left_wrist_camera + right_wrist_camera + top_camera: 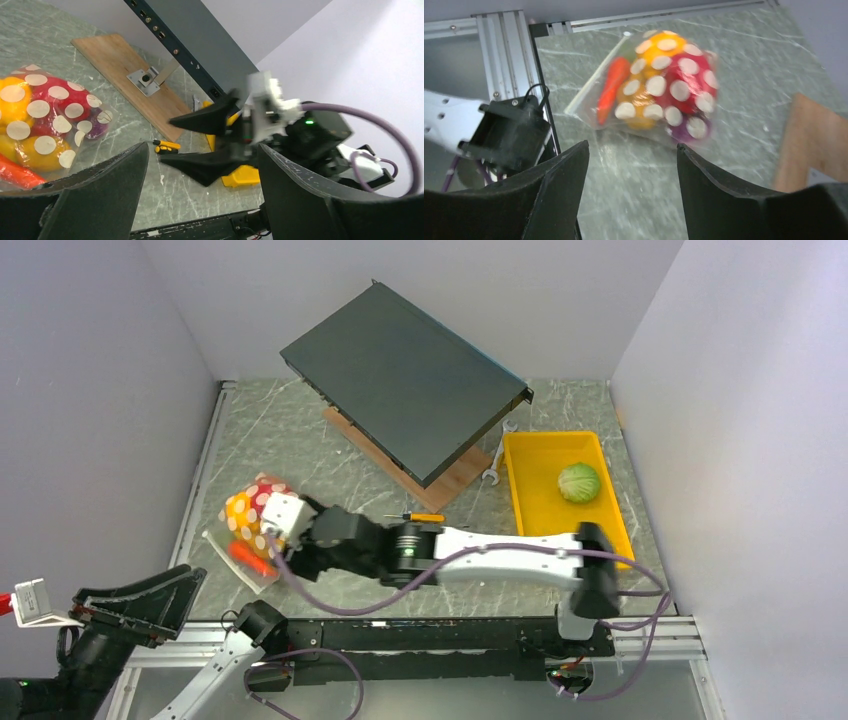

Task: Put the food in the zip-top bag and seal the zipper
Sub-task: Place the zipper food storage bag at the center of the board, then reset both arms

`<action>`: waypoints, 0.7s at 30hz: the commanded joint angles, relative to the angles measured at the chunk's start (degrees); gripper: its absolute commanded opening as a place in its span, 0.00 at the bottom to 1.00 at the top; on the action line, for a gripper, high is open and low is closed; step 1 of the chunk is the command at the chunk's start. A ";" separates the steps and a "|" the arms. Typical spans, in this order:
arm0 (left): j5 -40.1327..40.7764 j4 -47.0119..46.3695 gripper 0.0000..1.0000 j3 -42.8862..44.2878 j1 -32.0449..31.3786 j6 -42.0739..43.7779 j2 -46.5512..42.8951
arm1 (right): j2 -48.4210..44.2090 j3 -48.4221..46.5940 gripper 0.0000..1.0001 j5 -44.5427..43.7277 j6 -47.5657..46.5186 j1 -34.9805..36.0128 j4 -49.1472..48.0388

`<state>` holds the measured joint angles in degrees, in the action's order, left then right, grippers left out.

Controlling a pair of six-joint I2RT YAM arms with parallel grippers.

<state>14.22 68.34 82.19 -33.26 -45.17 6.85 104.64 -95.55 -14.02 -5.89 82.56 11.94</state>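
Zip-top bag (pixel 254 527): clear, white-dotted, lying on the bench (pixel 300 455) near its left edge, toward the near-left corner.
Contents seen through the film: red pepper (pixel 684 75), carrot (pixel 611 85), yellow pieces (pixel 639 105), purple piece (pixel 686 131).
Zipper (pixel 594 82): whitish strip along the bag's mouth edge, beside the carrot. Cannot tell whether it is pressed closed.
Cabbage (pixel 579 482): outside the bag, in the yellow tray (pixel 530 505) by the right edge.
Right hand (pixel 631 147): fingers spread, nothing between them, above the bench just beside the bag.
Left hand (pixel 202 150): fingers spread, empty, at the near-left corner, apart from the bag.
Screwdriver (pixel 420 517): mid-bench, by the right arm.
Dark panel (pixel 400 380): tilted over a wooden board (pixel 452 485) toward the far edge.
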 commanded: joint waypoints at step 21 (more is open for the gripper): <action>2.08 -20.06 0.85 1.78 -0.26 17.87 11.26 | -65.31 16.65 1.00 -38.93 15.85 -2.76 24.76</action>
<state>14.98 56.55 80.88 -33.26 -33.39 13.82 38.63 -74.28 -44.75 8.73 79.64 34.63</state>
